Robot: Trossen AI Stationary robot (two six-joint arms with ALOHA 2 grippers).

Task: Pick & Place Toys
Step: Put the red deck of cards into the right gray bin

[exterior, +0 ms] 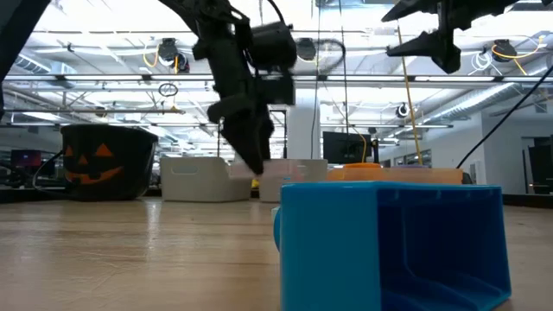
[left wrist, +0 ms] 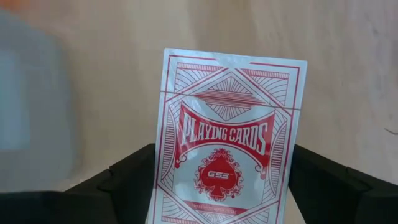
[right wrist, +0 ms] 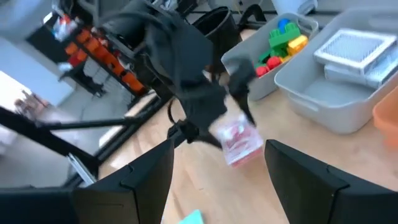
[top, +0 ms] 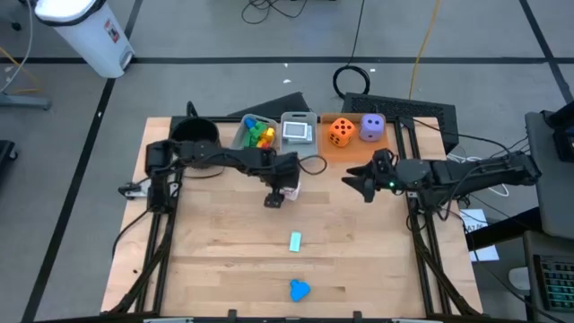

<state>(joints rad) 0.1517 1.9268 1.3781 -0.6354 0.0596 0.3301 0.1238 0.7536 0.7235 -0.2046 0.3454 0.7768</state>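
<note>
Playing-card pack (left wrist: 227, 143) sits gripped between my left fingers (left wrist: 130, 177); right fingers (right wrist: 152, 168) spread empty; next, carry toward bin (top: 299, 142).

This was a robotics lab in a large industrial hall: beyond the wooden tabletop (exterior: 130, 233) ran exposed ceiling trusses (exterior: 104, 95) with hung lights, cables (top: 354, 79) trailed over the taped grey floor (top: 466, 45) behind it, and monitors (exterior: 346, 147) stood farther back.

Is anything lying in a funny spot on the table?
Yes. A blue block and a small pale card lie alone on the bare table, far from the bins. The left gripper holds a card pack.
</note>
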